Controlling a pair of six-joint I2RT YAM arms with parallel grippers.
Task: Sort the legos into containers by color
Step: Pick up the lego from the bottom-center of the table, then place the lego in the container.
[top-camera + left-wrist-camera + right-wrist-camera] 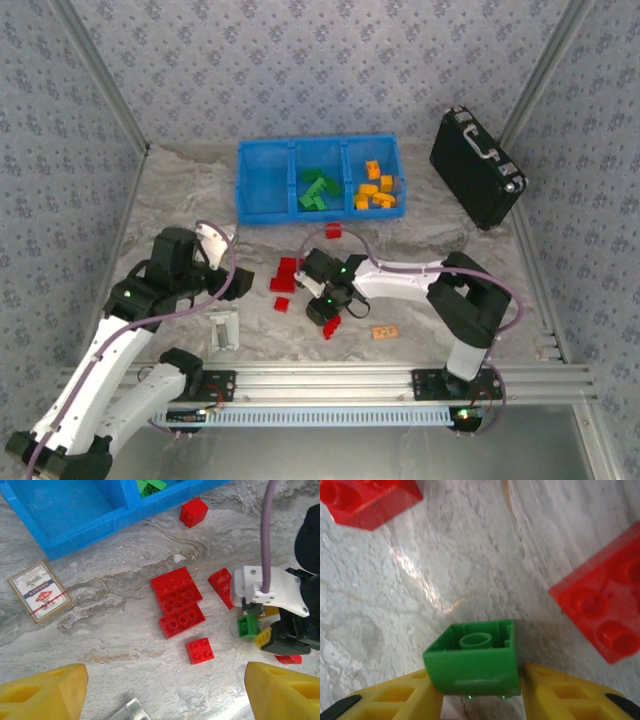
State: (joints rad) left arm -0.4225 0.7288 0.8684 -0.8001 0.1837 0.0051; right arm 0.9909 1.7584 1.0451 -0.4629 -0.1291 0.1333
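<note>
The right gripper (pixel 476 680) is closing on a green brick (pixel 472 660), its two yellow fingers (pixel 395 695) at the brick's opposite sides but not yet gripping it, hollow underside towards the wrist camera; whether the brick rests on the marble table (pixel 470 555) or sits just above it I cannot tell. This happens near the loose red bricks (pixel 177 597), well short of the blue tray (pixel 265 215) at the far side. The tray's middle compartment holds green bricks (pixel 318 190) and its right one orange-yellow bricks (pixel 377 187). One more red brick (pixel 194 511) lies just in front of the tray wall. The left gripper (pixel 165 690) hangs over the table with its jaws spread wide and nothing between them. A black case (pixel 477 165) stands to the right of the tray
</note>
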